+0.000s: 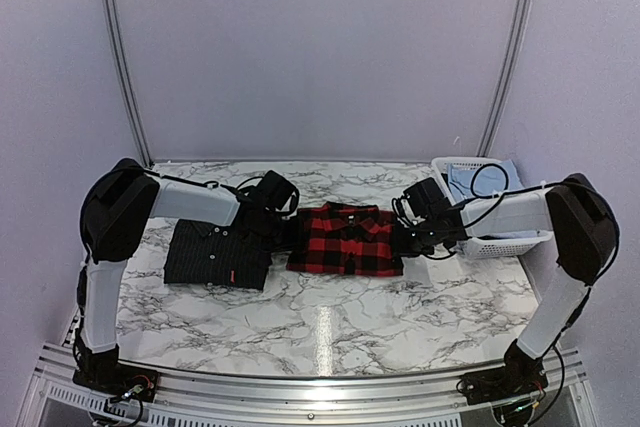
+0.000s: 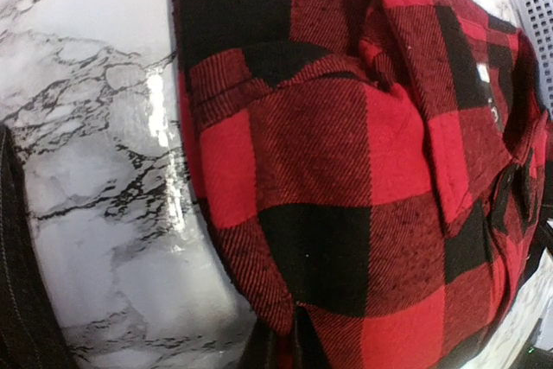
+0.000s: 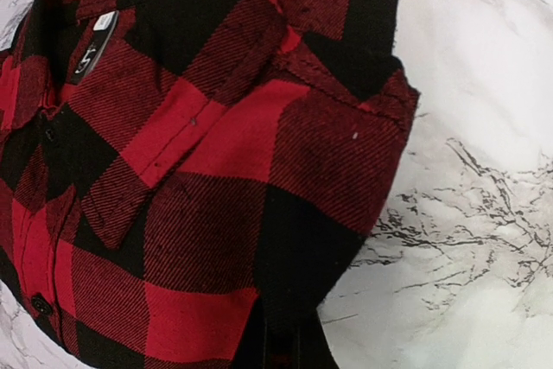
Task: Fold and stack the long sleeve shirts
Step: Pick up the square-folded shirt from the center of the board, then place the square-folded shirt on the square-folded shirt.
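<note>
The left claw (image 1: 284, 231) and right claw (image 1: 407, 238) each clench one end of the folded red-and-black plaid shirt (image 1: 345, 239), whose likely stacking spot (the folded dark charcoal shirt (image 1: 218, 255)) lies just left of it.

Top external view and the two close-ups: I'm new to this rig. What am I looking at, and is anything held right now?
The top view looks down from above and behind two robot arms bolted at the near edge of a marble-patterned table. The left arm is on the left. The two close-ups come from a camera on each wrist, looking past that arm's own gripper. On the table lie a folded dark shirt and, beside it, a folded red-and-black plaid shirt. A white basket stands at the far right. The left gripper is closed on one side edge of the plaid shirt, and the right gripper is closed on the opposite edge. The shirts are not yet stacked.
</note>
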Robot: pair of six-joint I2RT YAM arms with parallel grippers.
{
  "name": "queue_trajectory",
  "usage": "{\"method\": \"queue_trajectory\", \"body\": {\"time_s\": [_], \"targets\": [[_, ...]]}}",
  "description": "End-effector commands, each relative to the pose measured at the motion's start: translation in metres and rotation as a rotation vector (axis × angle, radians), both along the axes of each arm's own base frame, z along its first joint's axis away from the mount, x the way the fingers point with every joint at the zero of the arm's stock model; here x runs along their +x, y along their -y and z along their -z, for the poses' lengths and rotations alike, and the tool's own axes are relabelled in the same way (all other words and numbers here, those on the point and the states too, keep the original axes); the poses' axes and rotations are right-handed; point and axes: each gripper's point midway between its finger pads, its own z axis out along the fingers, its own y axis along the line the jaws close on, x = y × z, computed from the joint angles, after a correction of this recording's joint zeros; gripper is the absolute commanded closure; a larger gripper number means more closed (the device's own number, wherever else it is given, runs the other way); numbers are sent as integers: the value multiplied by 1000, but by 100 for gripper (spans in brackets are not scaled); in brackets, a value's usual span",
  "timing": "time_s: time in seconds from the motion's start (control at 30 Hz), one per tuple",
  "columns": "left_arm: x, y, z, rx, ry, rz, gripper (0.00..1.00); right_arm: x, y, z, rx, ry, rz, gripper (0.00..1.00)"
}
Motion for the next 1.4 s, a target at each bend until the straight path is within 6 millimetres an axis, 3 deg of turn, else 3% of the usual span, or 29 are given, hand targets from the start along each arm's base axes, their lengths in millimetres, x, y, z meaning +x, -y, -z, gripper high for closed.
{"method": "queue_trajectory", "body": {"time_s": [0.0,0.43,0.6,0.77,0.93,1.13,1.23,1.37], "targets": [[-3,19,-21,-74,26,24,100,11,-27,-43,54,91,-23,100],[-4,-3,-128,-128,211,-2,100,7,-72,-111,104,199,-72,100],[-11,-34,-154,-105,259,-38,100,2,-104,-137,126,238,-104,100],[-23,-79,-175,-73,290,-92,100,-9,-149,-155,186,251,-152,100],[-35,-142,-182,11,315,-188,100,-22,-211,-163,249,255,-227,100],[-42,-222,-168,119,295,-300,100,-35,-286,-161,312,269,-297,100],[-44,-249,-155,149,268,-335,100,-34,-308,-150,341,269,-288,100],[-44,-268,-138,174,227,-360,100,-31,-319,-138,359,265,-270,100]]}}
